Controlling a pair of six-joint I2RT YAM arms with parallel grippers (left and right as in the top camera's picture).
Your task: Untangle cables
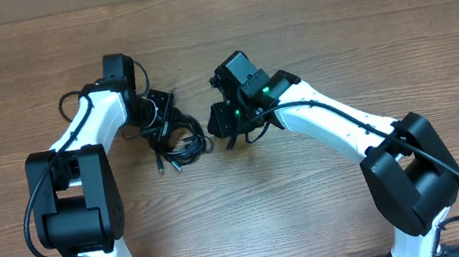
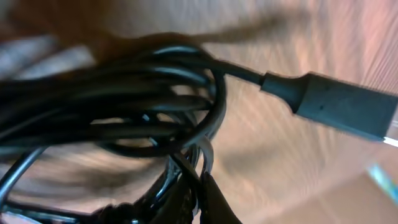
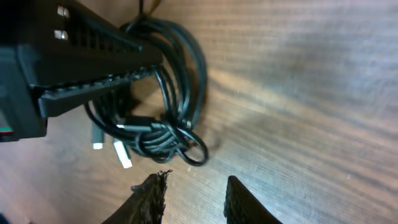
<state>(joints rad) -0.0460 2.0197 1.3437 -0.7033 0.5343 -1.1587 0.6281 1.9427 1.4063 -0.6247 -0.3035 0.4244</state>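
Note:
The cables (image 1: 179,145) lie as a black tangled bundle on the wooden table between the two arms. My left gripper (image 1: 157,114) sits on the bundle's far left side. In the left wrist view the left gripper (image 2: 200,186) is shut on a few strands of the cables (image 2: 124,99), and a black plug (image 2: 345,109) sticks out to the right. My right gripper (image 1: 218,123) hovers just right of the bundle. The right wrist view shows the right gripper (image 3: 196,185) open with only bare table between its tips, a little short of the knotted cables (image 3: 166,135) and their white-tipped plugs (image 3: 121,154).
The wooden table (image 1: 332,22) stretches all round the bundle. One of the left gripper's black ridged fingers (image 3: 99,56) lies over the bundle's upper left in the right wrist view. Both arm bases (image 1: 73,207) stand at the near edge.

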